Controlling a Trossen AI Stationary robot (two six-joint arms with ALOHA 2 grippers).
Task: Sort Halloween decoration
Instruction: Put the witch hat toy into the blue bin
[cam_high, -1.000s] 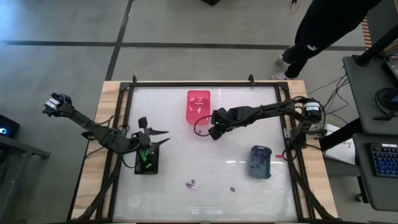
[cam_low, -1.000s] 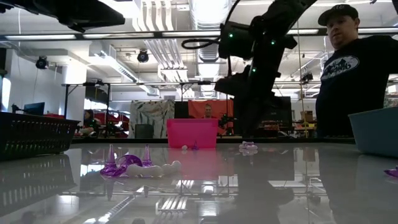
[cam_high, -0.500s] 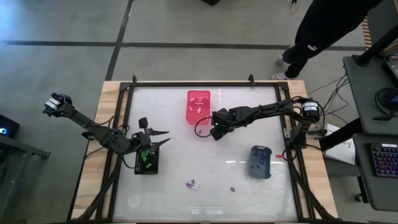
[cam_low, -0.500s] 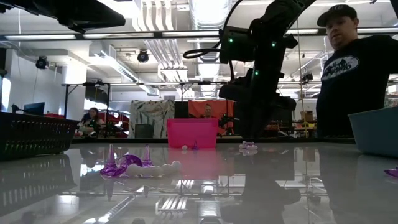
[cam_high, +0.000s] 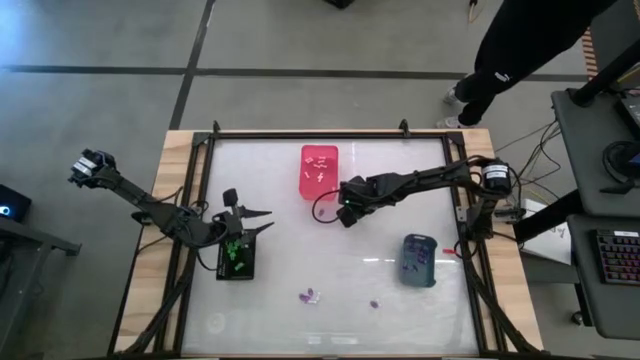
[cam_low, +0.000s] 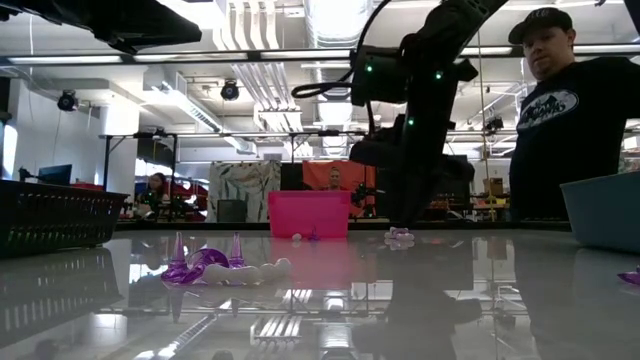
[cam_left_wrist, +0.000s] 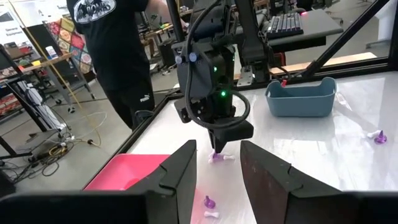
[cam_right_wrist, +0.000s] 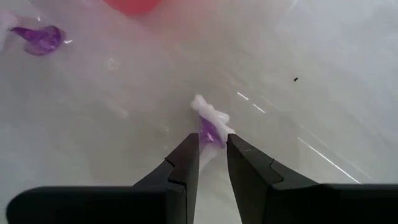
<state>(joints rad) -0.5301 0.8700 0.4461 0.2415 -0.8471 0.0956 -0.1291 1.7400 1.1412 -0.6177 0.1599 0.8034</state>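
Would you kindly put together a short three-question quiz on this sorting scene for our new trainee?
1. True or false: the right gripper is down at the table, its jaws on either side of a small purple and white piece.
2. Which bin does the left gripper sit over? A) pink bin B) black bin C) grey-blue bin
3. Fill in: the pink bin holds small ____ pieces.

Key:
1. True; the right wrist view shows the piece between the fingertips, not lifted.
2. B; the black bin holds green pieces.
3. White.
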